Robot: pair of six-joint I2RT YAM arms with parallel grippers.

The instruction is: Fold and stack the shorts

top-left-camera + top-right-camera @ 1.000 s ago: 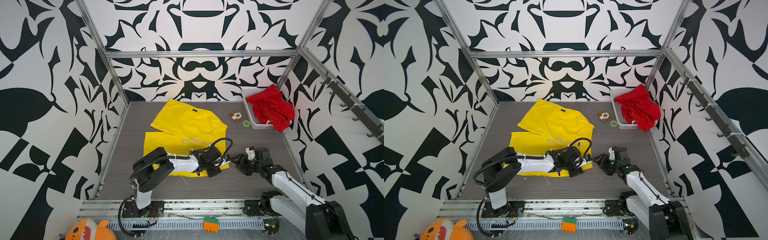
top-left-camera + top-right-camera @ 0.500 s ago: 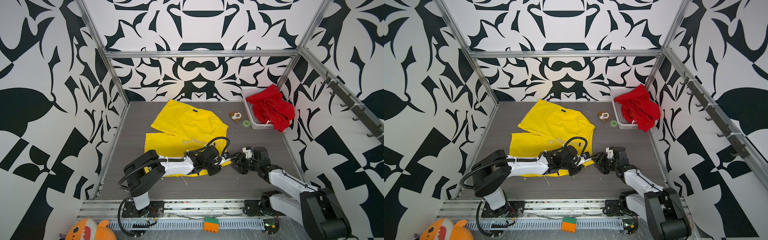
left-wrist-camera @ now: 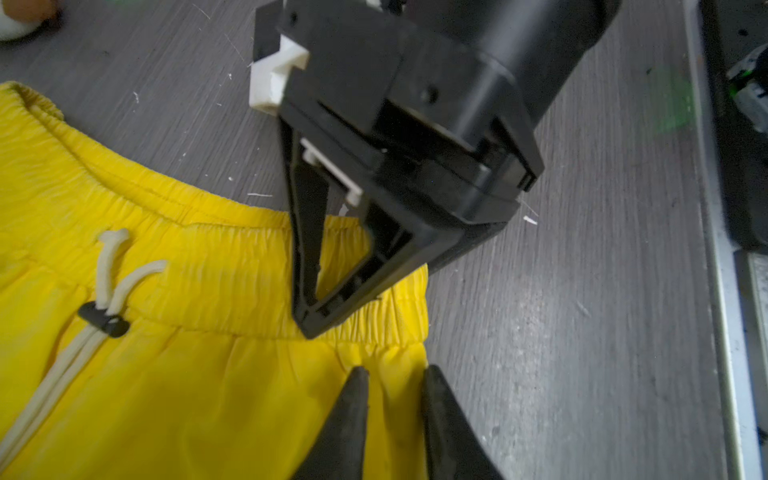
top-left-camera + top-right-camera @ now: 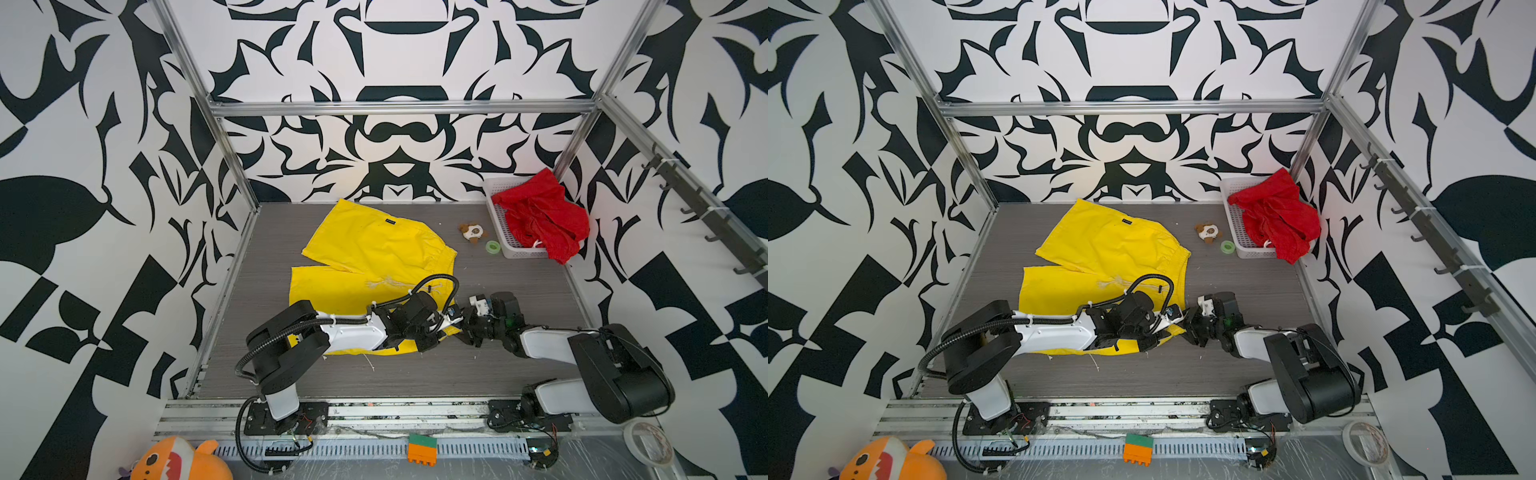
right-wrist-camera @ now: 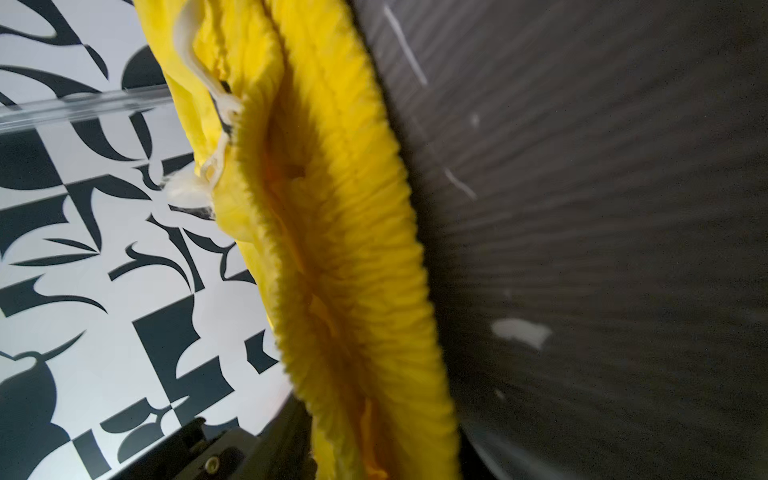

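Shorts: yellow shorts (image 4: 374,249) lie spread flat mid tabletop (image 4: 498,365) in both top views, one leg toward the back, one toward the left, waistband (image 3: 232,257) on the right side, dark label (image 4: 390,221) on the far leg. Your left arm lies low across the near leg, and your two grippers meet at the near right corner of the fabric, by the waistband end. Left wrist view: your left gripper (image 3: 395,372) hovers just over that corner, jaws narrow with a small gap, yellow showing between the tips, nothing pinched that you can see. Your right gripper (image 3: 313,322) reaches in from the opposite side, tip planted on the waistband, near the left tips but apart from them. Right wrist view: gathered waistband fills the middle and runs down to where the jaws sit, the jaws themselves mostly hidden, so read the right jaws as partly open and still closing on the waistband. Drawstring (image 3: 112,266) and its black toggle (image 3: 104,322) sit farther along the waistband, away from both grippers. Red shorts (image 4: 544,216) are heaped in the basket (image 4: 500,226) at the far right corner, spilling over its rim on the wall side. Plush (image 4: 473,232) and green ring (image 4: 492,246) sit on the tabletop just left of the basket, close together.
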